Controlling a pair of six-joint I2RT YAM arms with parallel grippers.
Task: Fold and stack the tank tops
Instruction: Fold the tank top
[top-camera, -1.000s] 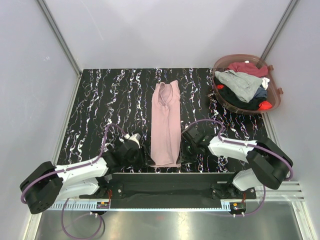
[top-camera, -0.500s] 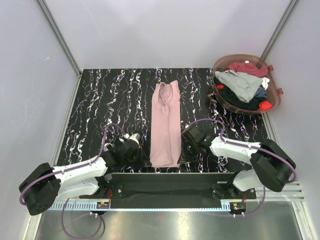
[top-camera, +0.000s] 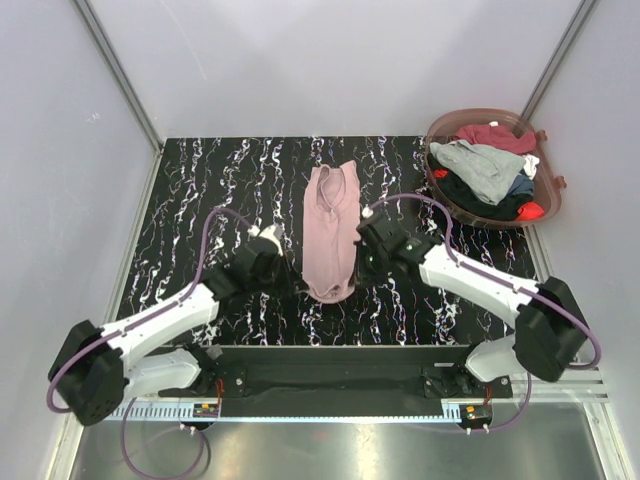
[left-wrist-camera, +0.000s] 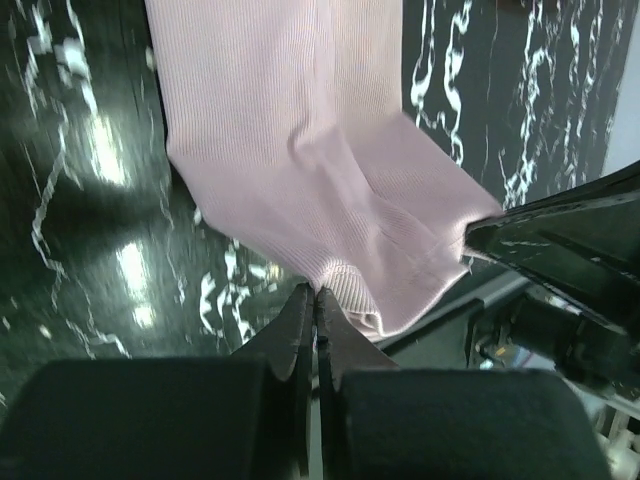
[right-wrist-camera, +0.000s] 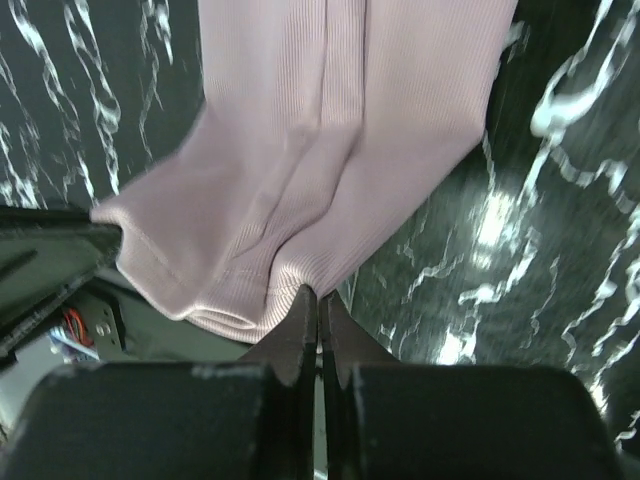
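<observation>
- Centred on black white-veined tabletop (top-camera: 200, 200), dusty pink ribbed tank top (top-camera: 330, 225) runs near-to-far, neckline far, hem raised.
- Left gripper (left-wrist-camera: 316, 300) and right gripper (right-wrist-camera: 319, 300) each pinch its hem.
- Pale grey walls (top-camera: 300, 70).

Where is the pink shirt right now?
In the top view the pink tank top lies mid-table, its near hem pinched by the left hand and right hand, the basket off to its right.

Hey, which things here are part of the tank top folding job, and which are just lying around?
Job: pink tank top, held by left tool and right tool; heaped tops in the basket.
Lying about: basket, table.
</observation>
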